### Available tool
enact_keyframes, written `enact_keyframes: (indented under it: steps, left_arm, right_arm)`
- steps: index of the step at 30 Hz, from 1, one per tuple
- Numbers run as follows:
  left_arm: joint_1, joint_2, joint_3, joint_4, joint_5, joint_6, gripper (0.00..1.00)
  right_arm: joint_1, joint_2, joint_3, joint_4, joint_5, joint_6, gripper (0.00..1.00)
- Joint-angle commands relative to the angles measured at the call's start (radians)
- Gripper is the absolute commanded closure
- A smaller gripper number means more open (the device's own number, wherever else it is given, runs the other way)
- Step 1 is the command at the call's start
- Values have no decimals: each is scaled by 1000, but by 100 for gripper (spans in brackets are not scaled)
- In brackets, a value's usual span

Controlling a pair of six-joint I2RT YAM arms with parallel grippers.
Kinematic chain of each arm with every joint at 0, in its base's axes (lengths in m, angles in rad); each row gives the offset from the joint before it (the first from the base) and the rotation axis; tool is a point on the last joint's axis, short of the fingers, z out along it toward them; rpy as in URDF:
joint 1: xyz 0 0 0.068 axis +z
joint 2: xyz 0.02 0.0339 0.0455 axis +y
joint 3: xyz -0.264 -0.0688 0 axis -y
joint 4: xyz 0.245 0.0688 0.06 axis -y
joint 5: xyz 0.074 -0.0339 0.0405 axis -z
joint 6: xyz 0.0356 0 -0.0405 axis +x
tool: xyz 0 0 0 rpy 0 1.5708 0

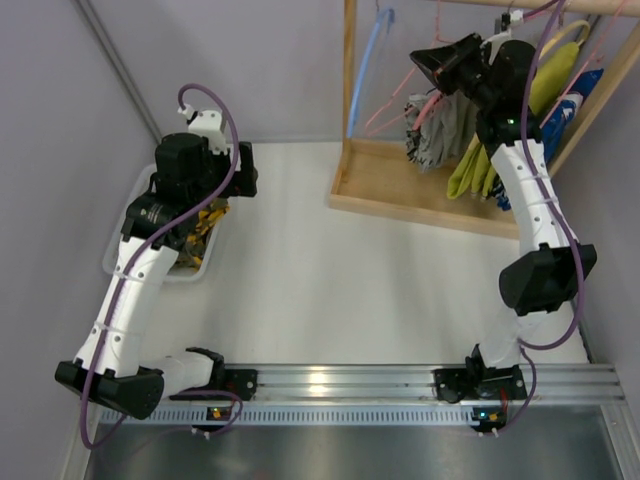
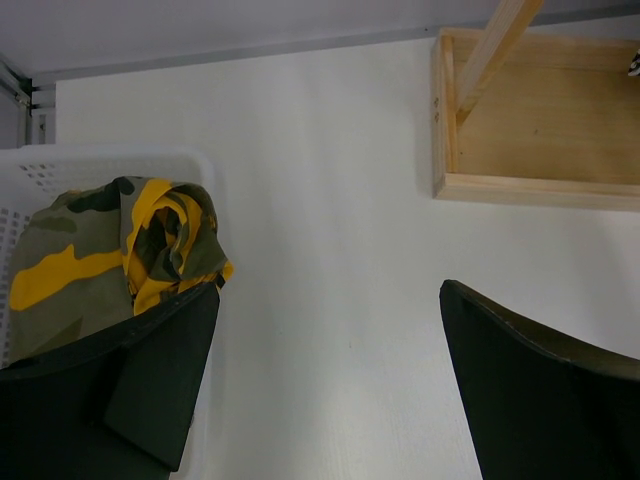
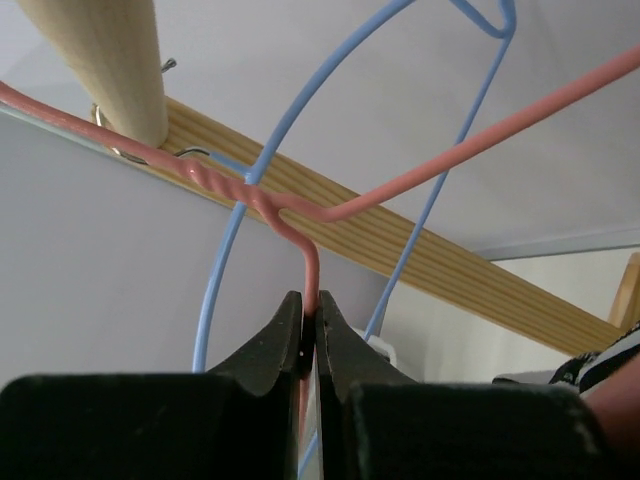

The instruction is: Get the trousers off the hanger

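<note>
The thin pink-red hanger [image 3: 420,175] hangs at the wooden rail [image 3: 110,60]; its twisted neck sits just above my right gripper [image 3: 310,315], which is shut on the wire below the twist. From above, the right gripper [image 1: 432,62] is high at the rack, with the pink wire [image 1: 385,118] running down left. The black-and-white print trousers [image 1: 440,130] hang below it; a striped corner shows in the right wrist view [image 3: 612,362]. My left gripper [image 1: 243,168] is open and empty over the table beside the basket; its fingers [image 2: 165,380] are wide apart.
A light blue hanger [image 3: 230,260] hangs just left of the pink one. Yellow-green clothes [image 1: 478,170] hang to the right on the rack. The wooden rack base [image 1: 400,200] stands at the back right. A white basket [image 2: 60,165] at the left holds olive-and-yellow clothing [image 2: 110,250].
</note>
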Motion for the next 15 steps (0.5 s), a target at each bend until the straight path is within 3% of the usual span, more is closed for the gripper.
enact_keyframes:
  steps: [1, 15]
  left_arm:
    - [5, -1, 48, 54, 10, -3, 1]
    - [3, -9, 31, 92, 35, -27, 1]
  right_arm:
    - [16, -28, 72, 238, -99, -10, 100]
    - [19, -74, 151, 364, -151, 65, 100]
